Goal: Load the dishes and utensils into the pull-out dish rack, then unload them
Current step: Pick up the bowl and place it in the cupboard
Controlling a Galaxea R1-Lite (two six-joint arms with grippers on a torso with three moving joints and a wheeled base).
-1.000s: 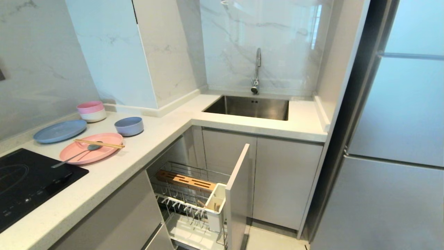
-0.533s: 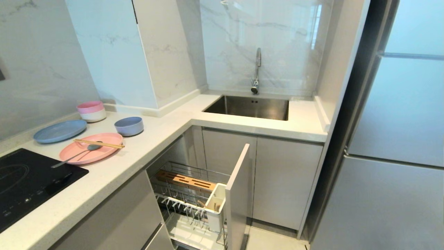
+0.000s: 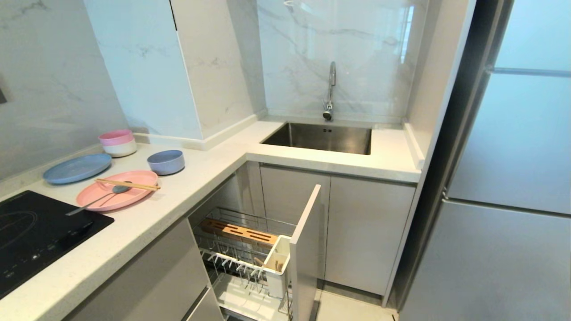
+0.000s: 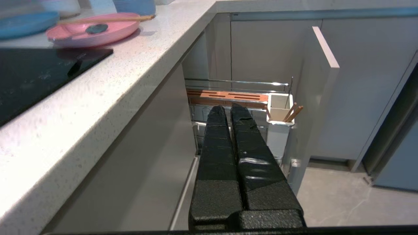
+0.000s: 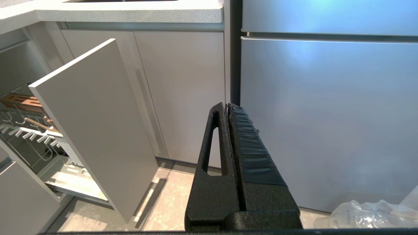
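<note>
**Left and right grippers empty, rack pulled out, dishes on counter**

Nothing in the head view has moved since the earlier frames; plate, bowl and rack sit in the same places. Neither arm shows in that view.

Left gripper [image 4: 228, 109]: fingers pressed together, holding nothing, below counter level and pointing at the pull-out dish rack [image 3: 250, 249]. Its fingers hide part of the wire basket behind them. Right gripper [image 5: 227, 106]: pressed together, empty, facing the fridge [image 5: 326, 114], well short of and to the right of the rack's front panel [image 5: 94, 124].

Pink plate [image 3: 117, 190] lies on the counter [image 3: 147, 223], up and to the side of the left gripper, well apart from it. Chopsticks [image 3: 127, 184] rest across the plate; the spoon [image 3: 100, 197] lies in it, handle overhanging towards the hob [image 3: 35, 232]. Blue-grey bowl [image 3: 166, 162] stands just behind the plate.

Cutlery holder [image 4: 279, 122] holds wooden sticks, ends only visible. Blue plate [image 3: 76, 168] and stacked bowls [image 3: 117, 142] stand further back.
</note>
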